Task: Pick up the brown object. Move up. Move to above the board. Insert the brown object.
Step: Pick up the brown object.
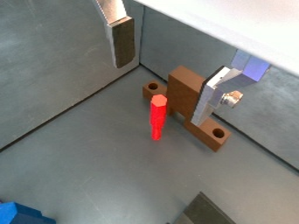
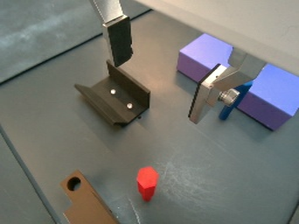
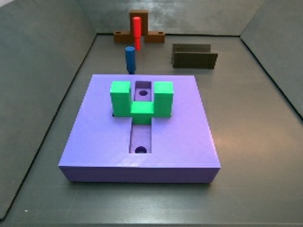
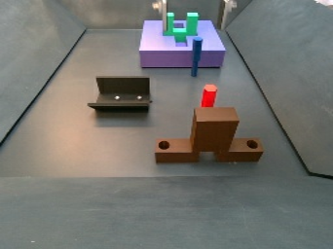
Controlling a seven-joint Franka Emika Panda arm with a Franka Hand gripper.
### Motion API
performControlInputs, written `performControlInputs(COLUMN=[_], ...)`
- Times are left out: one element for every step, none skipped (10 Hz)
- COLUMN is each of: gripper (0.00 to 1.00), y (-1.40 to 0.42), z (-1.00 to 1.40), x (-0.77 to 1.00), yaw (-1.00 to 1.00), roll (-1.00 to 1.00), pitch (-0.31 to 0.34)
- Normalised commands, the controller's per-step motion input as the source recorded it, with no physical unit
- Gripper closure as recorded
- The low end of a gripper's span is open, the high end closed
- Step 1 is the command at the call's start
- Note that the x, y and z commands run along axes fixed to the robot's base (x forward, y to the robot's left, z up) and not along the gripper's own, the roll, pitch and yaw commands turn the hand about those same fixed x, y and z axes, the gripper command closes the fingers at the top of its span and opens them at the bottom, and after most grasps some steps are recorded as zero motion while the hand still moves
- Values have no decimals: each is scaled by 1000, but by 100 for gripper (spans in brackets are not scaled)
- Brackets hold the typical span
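The brown object [image 4: 211, 141] stands on the floor near the red peg: a flat bar with a round hole at each end and an upright block in its middle. It also shows in both wrist views [image 1: 187, 103] [image 2: 82, 201] and far back in a side view [image 3: 128, 37]. The purple board [image 3: 178, 133] bears a green U-shaped block [image 3: 142, 97] over its groove. It also shows in the side view [image 4: 208, 53]. My gripper [image 1: 162, 87] [image 2: 159, 89] hangs open and empty high above the floor, apart from the brown object, with nothing between its fingers [image 1: 118, 44].
A red peg [image 4: 208, 95] [image 1: 158, 118] [image 2: 146, 182] stands upright just beside the brown object. A blue peg [image 3: 130, 59] [image 4: 197, 56] stands by the board's edge. The dark fixture [image 4: 121, 94] [image 2: 114, 98] [image 3: 194, 57] sits on the floor. Grey walls enclose the floor.
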Motion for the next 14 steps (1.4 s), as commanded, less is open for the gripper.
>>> performControlInputs(gripper=[0, 0, 0, 0, 0, 0, 0, 0, 0, 0, 0, 0, 0, 0], y=[66, 511, 763, 763, 760, 774, 777, 691, 614, 543, 434, 274, 134, 0], z=[0, -111, -137, -129, -131, -194, -283, -329, -391, -411, -380, -300, -266, -229], x=[0, -11, -126, -123, -131, -140, -137, -89, -9, -109, -100, -74, -51, 0], yaw=[0, -9, -91, -94, -89, -80, -63, -17, 0, -54, -157, -166, -83, -31], roll=[0, -116, -171, -174, -181, -169, -146, -130, -60, -36, -40, 0, -4, 0], pitch=[0, -7, -51, -57, -59, -76, -106, -121, -67, -94, -76, -37, -23, -4])
